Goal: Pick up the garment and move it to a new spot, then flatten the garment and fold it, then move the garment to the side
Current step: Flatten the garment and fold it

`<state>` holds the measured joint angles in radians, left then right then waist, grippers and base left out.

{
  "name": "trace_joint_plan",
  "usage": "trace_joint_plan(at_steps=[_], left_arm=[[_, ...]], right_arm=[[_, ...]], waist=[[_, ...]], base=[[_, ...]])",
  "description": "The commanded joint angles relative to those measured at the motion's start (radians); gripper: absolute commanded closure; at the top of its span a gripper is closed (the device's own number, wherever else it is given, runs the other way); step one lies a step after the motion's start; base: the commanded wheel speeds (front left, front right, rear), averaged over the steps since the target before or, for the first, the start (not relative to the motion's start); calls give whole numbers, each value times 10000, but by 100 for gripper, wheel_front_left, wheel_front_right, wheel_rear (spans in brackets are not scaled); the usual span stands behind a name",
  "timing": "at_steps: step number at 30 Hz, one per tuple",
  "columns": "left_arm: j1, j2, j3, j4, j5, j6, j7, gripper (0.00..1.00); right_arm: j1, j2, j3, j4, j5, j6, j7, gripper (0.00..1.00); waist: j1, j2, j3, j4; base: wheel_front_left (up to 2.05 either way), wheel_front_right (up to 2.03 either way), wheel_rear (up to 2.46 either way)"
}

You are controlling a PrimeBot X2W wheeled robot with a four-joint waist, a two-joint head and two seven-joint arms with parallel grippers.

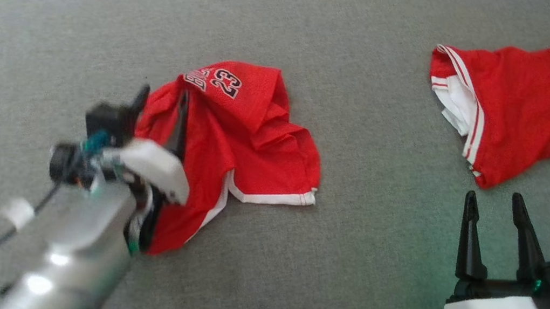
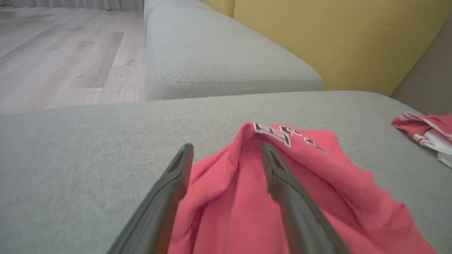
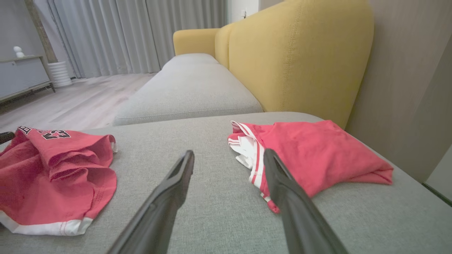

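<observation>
Head view: garment crumpled beneath spread left hand, right hand spread too; we judge flattening, folding pending

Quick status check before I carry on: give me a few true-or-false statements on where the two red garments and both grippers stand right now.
1. The left gripper has its fingers spread over the crumpled garment. True.
2. The right gripper is shut on the second garment. False: it is open over bare cushion, apart from that garment.
3. The crumpled garment shows the number 23. True.
4. Both garments lie on the wooden floor. False: both lie on the grey cushion.
5. The second garment lies to the robot's left of the crumpled garment. False: it lies to the robot's right, near the right gripper.
</observation>
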<state>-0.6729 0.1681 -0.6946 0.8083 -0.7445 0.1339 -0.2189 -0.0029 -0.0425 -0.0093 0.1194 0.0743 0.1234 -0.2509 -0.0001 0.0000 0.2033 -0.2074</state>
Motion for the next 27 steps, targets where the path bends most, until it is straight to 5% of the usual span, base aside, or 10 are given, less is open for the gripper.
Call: trace_joint_plan(at_steps=[1, 13, 19, 27], left_arm=[[132, 263, 339, -360, -72, 99, -133, 0], [5103, 1477, 837, -5701, -202, 1352, -409, 0], [6006, 2100, 116, -6352, 23, 962, 19, 0], [5090, 1679, -386, -4904, 203, 225, 154, 0]], right_arm=[[46, -77, 186, -355, 59, 73, -109, 0], [414, -77, 62, -559, 42, 73, -109, 0], [347, -77, 135, -579, -18, 73, -109, 0], [152, -77, 254, -530, -111, 73, -109, 0]], waist=[[1, 0, -127, 150], [1, 0, -308, 766], [1, 0, -159, 944], [1, 0, -20, 817]], base=[[0, 0, 0], [0, 0, 0], [0, 0, 0], [0, 0, 0]])
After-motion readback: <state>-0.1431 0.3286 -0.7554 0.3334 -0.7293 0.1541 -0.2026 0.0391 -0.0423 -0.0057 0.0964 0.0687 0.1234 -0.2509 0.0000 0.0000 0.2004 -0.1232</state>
